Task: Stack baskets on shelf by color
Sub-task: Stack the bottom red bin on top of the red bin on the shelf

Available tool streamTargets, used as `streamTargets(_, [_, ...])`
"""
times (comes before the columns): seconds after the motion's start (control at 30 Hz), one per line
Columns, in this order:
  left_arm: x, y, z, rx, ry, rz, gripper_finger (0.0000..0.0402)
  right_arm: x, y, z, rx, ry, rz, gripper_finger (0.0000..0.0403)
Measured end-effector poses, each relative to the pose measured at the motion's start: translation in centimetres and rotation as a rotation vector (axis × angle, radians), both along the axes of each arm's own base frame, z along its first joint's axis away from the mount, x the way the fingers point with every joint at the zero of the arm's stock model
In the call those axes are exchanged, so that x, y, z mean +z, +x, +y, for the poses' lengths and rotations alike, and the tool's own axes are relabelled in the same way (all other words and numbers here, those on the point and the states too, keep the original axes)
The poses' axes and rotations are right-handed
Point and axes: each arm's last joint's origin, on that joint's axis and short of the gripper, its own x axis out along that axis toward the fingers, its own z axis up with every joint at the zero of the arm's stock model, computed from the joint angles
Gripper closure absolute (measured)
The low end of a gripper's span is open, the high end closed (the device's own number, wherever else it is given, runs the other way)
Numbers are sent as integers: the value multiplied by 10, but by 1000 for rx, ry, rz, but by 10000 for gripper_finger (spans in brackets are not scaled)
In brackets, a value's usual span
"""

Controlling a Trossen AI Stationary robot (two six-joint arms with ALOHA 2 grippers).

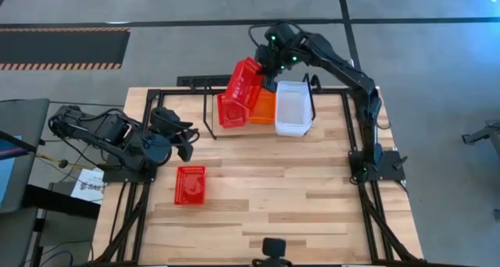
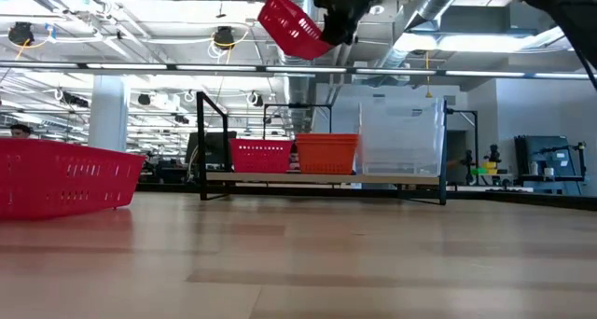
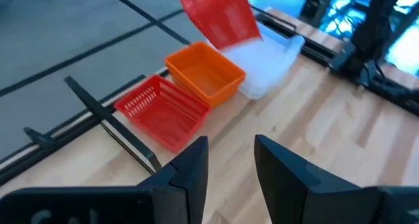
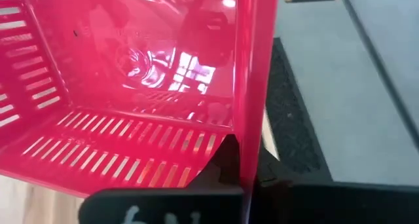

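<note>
My right gripper (image 1: 268, 70) reaches over the far side of the table and is shut on a red basket (image 1: 244, 83), held tilted in the air above the shelf (image 2: 211, 137). On the shelf stand, side by side, a red basket (image 1: 230, 112), an orange basket (image 1: 264, 108) and a clear basket (image 1: 293, 108). Another red basket (image 1: 190, 184) lies flat on the table near the left. My left gripper (image 3: 230, 160) is open and touches nothing; it waits over the table's left part, pointing toward the shelf. My right gripper holds the raised red basket by one side wall at its rim (image 4: 247, 129), one finger inside the basket and one outside. The basket is lifted clear of everything (image 2: 293, 25) and tilted, its open side turned toward the gripper.
The black tubular frame (image 1: 353, 134) runs around the table's edges and bears both arms. Bare wood lies between the shelf and the near edge, apart from the loose red basket (image 2: 62, 175). Papers lie off the left edge (image 1: 87, 185).
</note>
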Motion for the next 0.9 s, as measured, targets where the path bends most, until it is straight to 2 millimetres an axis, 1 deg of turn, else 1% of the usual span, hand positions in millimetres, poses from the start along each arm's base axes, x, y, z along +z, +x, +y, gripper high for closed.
streamTargets(0.03, [0, 0, 1, 17, 8, -7, 290, -3, -2, -4, 10, 8, 12, 402])
streamTargets(0.13, [1, 1, 6, 79, 21, -29, 290, -15, 10, -7, 69, 15, 18, 402])
streamTargets(0.2, [1, 2, 10, 108, 23, -32, 290, -29, 16, -10, 111, 44, 55, 402])
streamTargets(0.3, [0, 3, 17, 138, 31, -22, 290, -52, 34, -11, 167, 46, 96, 402])
streamTargets(0.47, [0, 4, 26, 150, 69, 29, 290, -93, 61, -18, 207, 49, 143, 402])
streamTargets(0.57, [-1, 4, 33, 162, 86, 73, 290, -110, 72, -23, 221, 29, 149, 402])
streamTargets(0.63, [-2, 4, 38, 165, 84, 102, 290, -115, 79, -25, 220, 15, 138, 402])
streamTargets(0.73, [-3, 4, 45, 176, 86, 130, 290, -122, 83, -29, 231, -3, 139, 402])
streamTargets(0.9, [-3, 4, 53, 181, 86, 161, 290, -119, 81, -36, 222, -32, 112, 402])
